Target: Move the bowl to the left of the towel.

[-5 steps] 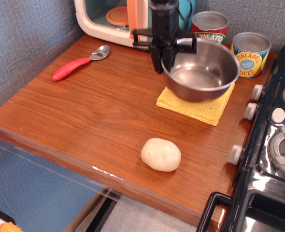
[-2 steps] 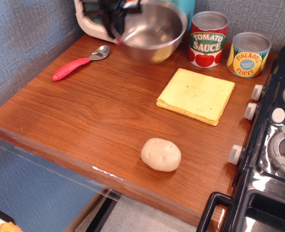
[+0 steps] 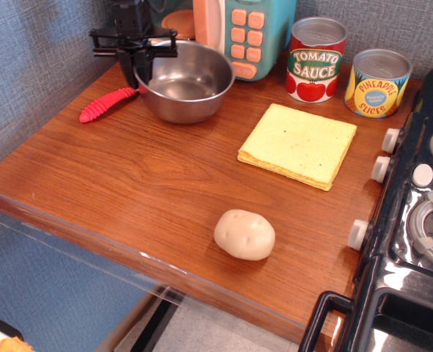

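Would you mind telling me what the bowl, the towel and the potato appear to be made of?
The bowl looks like polished stainless steel: it is shiny and mirrors its surroundings. The towel seems to be a soft yellow cloth or sponge pad, matte with a darker edge. The potato is probably moulded plastic, pale and smooth with shallow dimples.

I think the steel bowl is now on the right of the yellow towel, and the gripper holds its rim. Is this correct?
Not quite. The bowl is to the left of the towel, not the right; the observation.image view shows it near the red spoon handle. The gripper is indeed at the bowl's left rim.
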